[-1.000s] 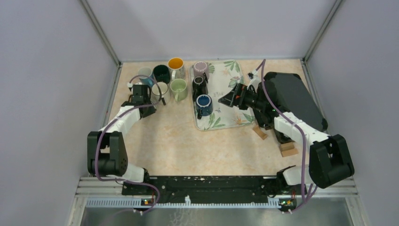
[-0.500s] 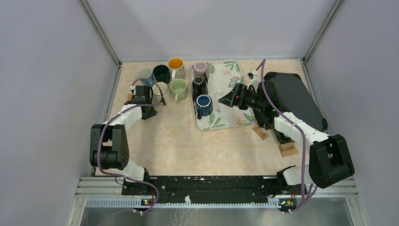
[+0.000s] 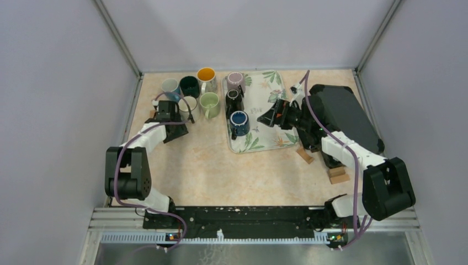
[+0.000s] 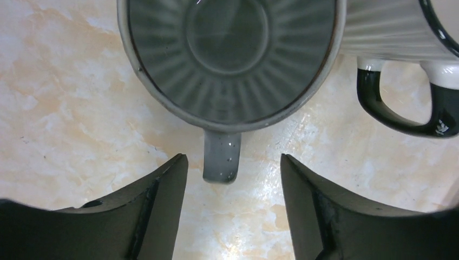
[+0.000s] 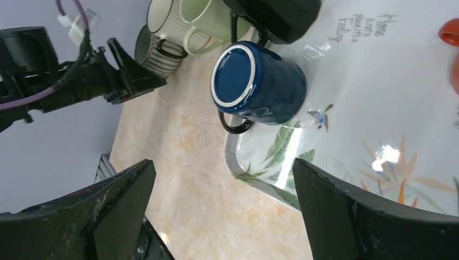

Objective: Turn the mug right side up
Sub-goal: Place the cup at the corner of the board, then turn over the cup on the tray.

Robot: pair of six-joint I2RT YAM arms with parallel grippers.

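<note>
While both arms reach out over the surface (image 3: 209, 165) in the overhead view, the left pincer (image 3: 166, 113) hangs at the near edge of a cluster of upright mugs (image 3: 190, 88) at the far left. The right pincer (image 3: 266, 117) hovers above the floral tray (image 3: 270, 138), just to the right of the blue mug (image 3: 239, 120). That blue mug stands base up on the near left part of the tray, in front of a black mug (image 3: 234, 98).

Seen from the left wrist, the pincer stands partly open and holds nothing. Its fingers (image 4: 162, 206) flank the handle of a grey ribbed mug (image 4: 233, 54) without touching it. The grey mug is upright, its mouth toward the camera, and a white ribbed mug (image 4: 389, 27) with a black handle sits just beside it.

Seen from the right wrist, the pincer is spread wide and empty, with the blue mug beyond it. The mug's base ring faces the lens, and its handle points toward the tray's edge.
</note>
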